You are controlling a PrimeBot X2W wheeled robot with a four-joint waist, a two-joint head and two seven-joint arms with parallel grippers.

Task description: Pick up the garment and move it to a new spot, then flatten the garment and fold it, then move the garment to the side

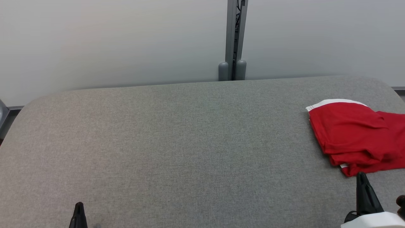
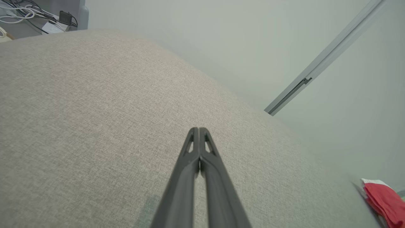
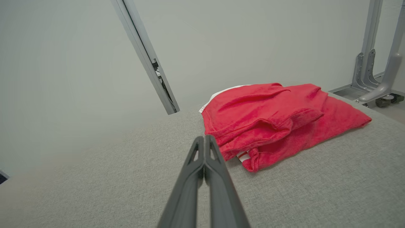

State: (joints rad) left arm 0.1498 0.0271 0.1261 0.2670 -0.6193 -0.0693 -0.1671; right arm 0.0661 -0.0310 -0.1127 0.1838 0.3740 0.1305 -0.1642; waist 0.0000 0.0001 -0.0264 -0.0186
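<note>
red garment folded at worktop right edge; left end effector and right end effector both clenched, empty.

Laboratory or test-room setting, as indicated by plain pale grey wall panels joined at a grey metal upright post with cabling inside; wide grey fabric-covered table with rounded corners; loose black and white cables beyond its edge; grey metal stand legs on castors.
</note>
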